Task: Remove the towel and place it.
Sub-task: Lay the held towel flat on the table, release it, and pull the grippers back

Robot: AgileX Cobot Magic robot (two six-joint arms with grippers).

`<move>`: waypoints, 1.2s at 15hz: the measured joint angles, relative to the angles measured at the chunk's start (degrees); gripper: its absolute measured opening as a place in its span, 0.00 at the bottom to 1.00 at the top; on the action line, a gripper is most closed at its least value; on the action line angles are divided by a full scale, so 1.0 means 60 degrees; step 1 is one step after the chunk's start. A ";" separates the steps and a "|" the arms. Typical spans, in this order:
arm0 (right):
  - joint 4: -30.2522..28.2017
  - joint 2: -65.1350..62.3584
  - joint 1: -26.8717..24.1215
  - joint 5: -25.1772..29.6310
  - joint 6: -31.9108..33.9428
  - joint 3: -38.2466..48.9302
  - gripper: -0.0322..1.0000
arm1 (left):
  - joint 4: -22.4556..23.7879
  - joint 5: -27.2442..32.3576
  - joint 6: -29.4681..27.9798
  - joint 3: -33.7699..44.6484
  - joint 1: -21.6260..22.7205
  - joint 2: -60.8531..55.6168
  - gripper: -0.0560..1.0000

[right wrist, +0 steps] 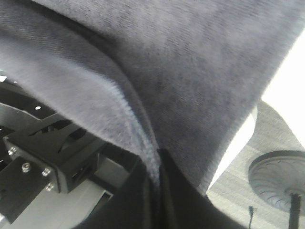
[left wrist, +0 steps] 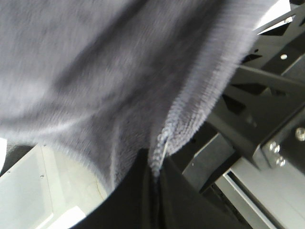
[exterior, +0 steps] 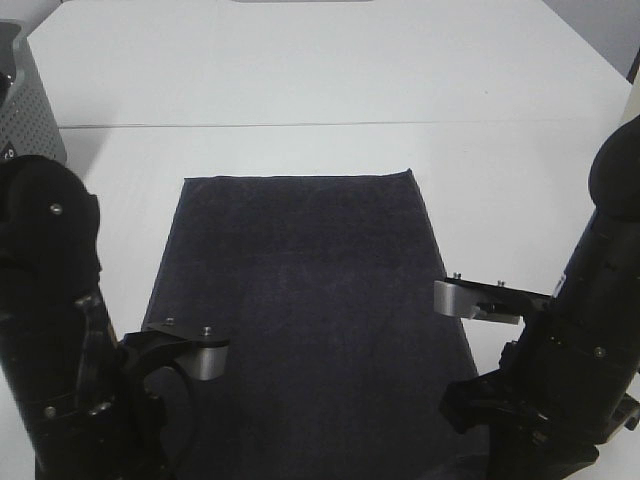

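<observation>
The towel is dark navy and lies flat along the white table, running from mid-table to the near edge. Both arms stand at its near end, the left arm by one corner and the right arm by the other. In the left wrist view my left gripper is shut on the towel's hemmed edge, and the cloth drapes over it. In the right wrist view my right gripper is likewise shut on a fold of the towel. The fingertips do not show in the exterior view.
A grey perforated box stands at the table's far left. A seam crosses the table beyond the towel. Black frame brackets sit close under the left gripper. A round stand base rests on the floor below the right.
</observation>
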 joint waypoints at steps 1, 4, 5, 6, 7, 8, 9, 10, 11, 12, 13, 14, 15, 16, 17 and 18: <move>0.0019 0.0000 0.0095 -0.0076 0.0010 0.0000 0.05 | 0.0029 0.0000 -0.0076 -0.0248 -0.0153 0.0277 0.05; 0.0162 0.0000 0.0105 -0.0095 0.0019 0.0115 0.05 | 0.0086 0.0258 -0.0134 -0.0793 -0.0688 0.0678 0.05; 0.0267 0.0000 0.0105 -0.0095 0.0019 0.0248 0.05 | 0.0095 0.0267 -0.0172 -0.0879 -0.0793 0.0688 0.05; 0.0296 0.0000 0.0105 -0.0115 0.0019 0.0439 0.06 | 0.0095 0.0277 -0.0210 -0.0907 -0.0812 0.0688 0.05; 0.0296 0.0000 0.0134 -0.0115 0.0019 0.0573 0.08 | 0.0115 0.0277 -0.0239 -0.0907 -0.0812 0.0688 0.06; 0.0306 0.0000 0.0134 -0.0115 0.0019 0.0640 0.11 | 0.0134 0.0277 -0.0239 -0.0907 -0.0812 0.0688 0.08; 0.0325 0.0000 0.0134 -0.0134 0.0019 0.0640 0.16 | 0.0134 0.0315 -0.0239 -0.0907 -0.0812 0.0688 0.12; 0.0602 0.0000 0.0134 -0.0134 0.0010 0.0640 0.32 | -0.0134 0.0334 -0.0239 -0.0907 -0.0812 0.0688 0.28; 0.0802 0.0000 0.0134 -0.0143 0.0000 0.0640 0.43 | -0.0306 0.0334 -0.0239 -0.0907 -0.0812 0.0688 0.40; 0.1022 0.0000 0.0134 -0.0172 0.0000 0.0640 0.56 | -0.0554 0.0334 -0.0239 -0.0917 -0.0812 0.0688 0.54; 0.1136 0.0000 0.0134 -0.0191 0.0000 0.0640 0.66 | -0.0707 0.0334 -0.0239 -0.0936 -0.0812 0.0688 0.66; 0.1155 0.0000 0.0134 -0.0191 0.0000 0.0630 0.68 | -0.0754 0.0325 -0.0239 -0.0936 -0.0812 0.0688 0.72; 0.1146 0.0000 0.0134 -0.0172 0.0000 0.0516 0.71 | -0.0802 0.0344 -0.0248 -0.0955 -0.0812 0.0688 0.79; 0.1127 0.0000 0.0134 -0.0172 -0.0010 0.0306 0.72 | -0.0802 0.0525 -0.0248 -0.1079 -0.0812 0.0688 0.82; 0.0984 0.0000 0.0134 -0.0162 -0.0010 0.0010 0.72 | -0.0802 0.0802 -0.0239 -0.1318 -0.0812 0.0688 0.83; 0.0735 0.0000 0.0134 -0.0162 0.0029 -0.0401 0.73 | -0.0726 0.1079 -0.0239 -0.1681 -0.0812 0.0688 0.83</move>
